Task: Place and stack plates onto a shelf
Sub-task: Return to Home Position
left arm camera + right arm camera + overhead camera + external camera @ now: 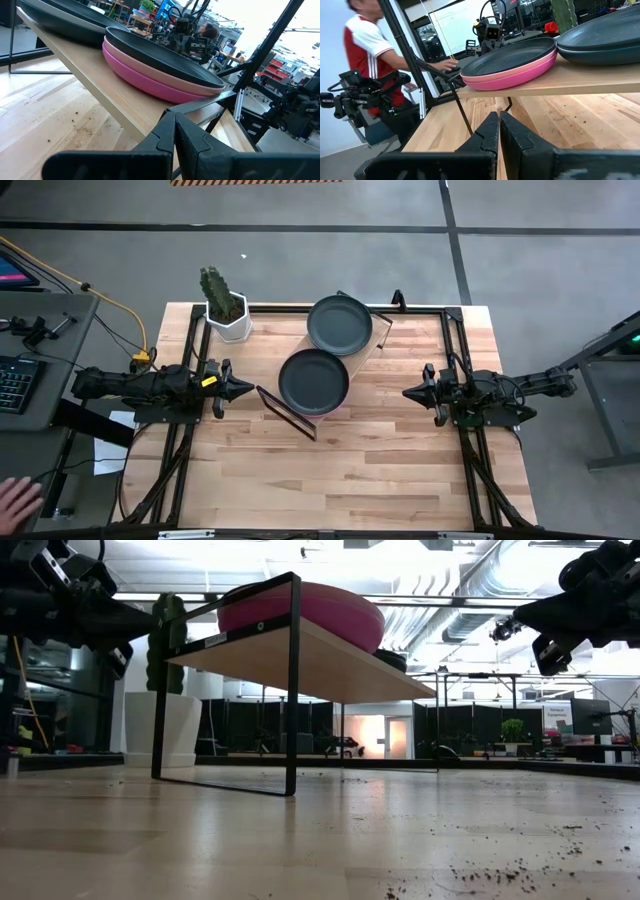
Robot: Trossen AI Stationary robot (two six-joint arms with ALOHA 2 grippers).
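The shelf (368, 348) stands slantwise in the middle of the table on its black wire legs. Two stacks of plates rest on its board. The nearer stack (313, 381) has a dark plate (160, 55) on top, then a light pink one, with a magenta plate (145, 82) at the bottom. The farther stack (340, 325) is dark grey and teal (605, 40). My left gripper (245, 390) hovers shut at the table's left, pointing level at the shelf. My right gripper (408, 392) hovers shut at the right, facing it. Neither one holds anything.
A cactus in a white pot (228, 315) stands at the far left of the table beside the shelf. Bare wood lies between the shelf and the near edge. A person's hand (18, 500) shows off the table at the lower left, and a person (365, 45) stands beyond the table.
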